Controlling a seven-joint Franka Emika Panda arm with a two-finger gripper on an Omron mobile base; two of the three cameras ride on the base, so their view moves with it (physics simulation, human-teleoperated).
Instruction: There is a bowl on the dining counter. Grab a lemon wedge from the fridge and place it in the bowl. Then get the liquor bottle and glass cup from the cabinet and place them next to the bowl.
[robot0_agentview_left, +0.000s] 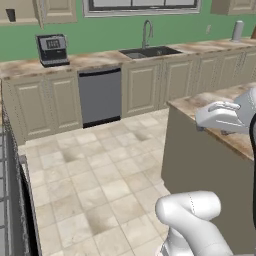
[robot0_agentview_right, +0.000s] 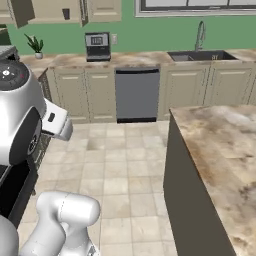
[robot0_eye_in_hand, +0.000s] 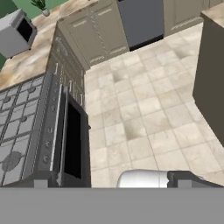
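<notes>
Gripper wide open and empty, cup up in the open cabinet left of the coffee machine, well off: you'd best drive close, clear of the stove, before reaching up

The dining counter is filling the right side, its marble top bare. Across the tiled floor, a dishwasher is sitting under the wall counter, with a coffee machine on top, a sink and a potted plant. An upper cabinet is standing open, a glass cup inside.
</notes>
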